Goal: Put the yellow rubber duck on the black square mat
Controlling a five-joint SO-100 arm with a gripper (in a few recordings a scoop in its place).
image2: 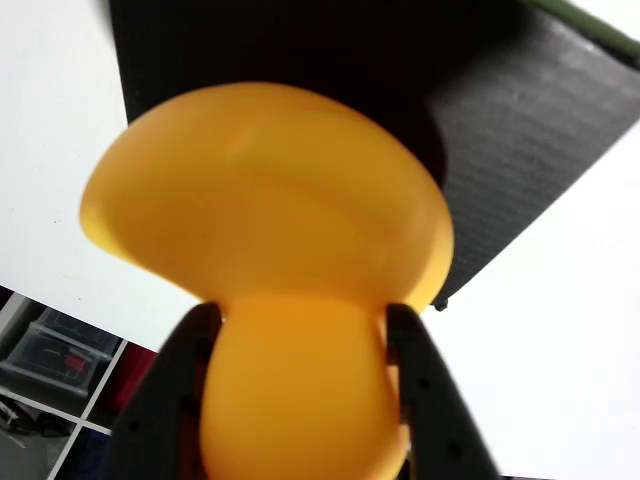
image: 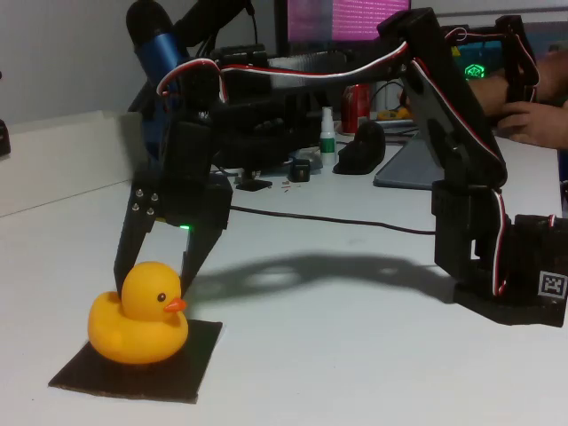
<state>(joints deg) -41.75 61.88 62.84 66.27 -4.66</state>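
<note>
The yellow rubber duck (image: pixel 139 330) sits upright on the black square mat (image: pixel 106 380) at the front left of the fixed view, its beak pointing right. My black gripper (image: pixel 156 279) reaches down over it from behind, one finger on each side of the round head. In the wrist view the gripper (image2: pixel 300 320) has both fingers (image2: pixel 180 380) pressed against the sides of the head, with the duck's body (image2: pixel 260 190) beyond it over the mat (image2: pixel 530 150). The duck's base rests on the mat.
The arm's base (image: pixel 506 284) stands at the right on the white table (image: pixel 337 355). A thin black cable (image: pixel 355 222) crosses the table behind. Clutter lines the back edge: a small white bottle (image: pixel 327 133), a red can (image: pixel 357 106), a black object (image: pixel 362 146). A person's hand (image: pixel 532 120) is at the far right.
</note>
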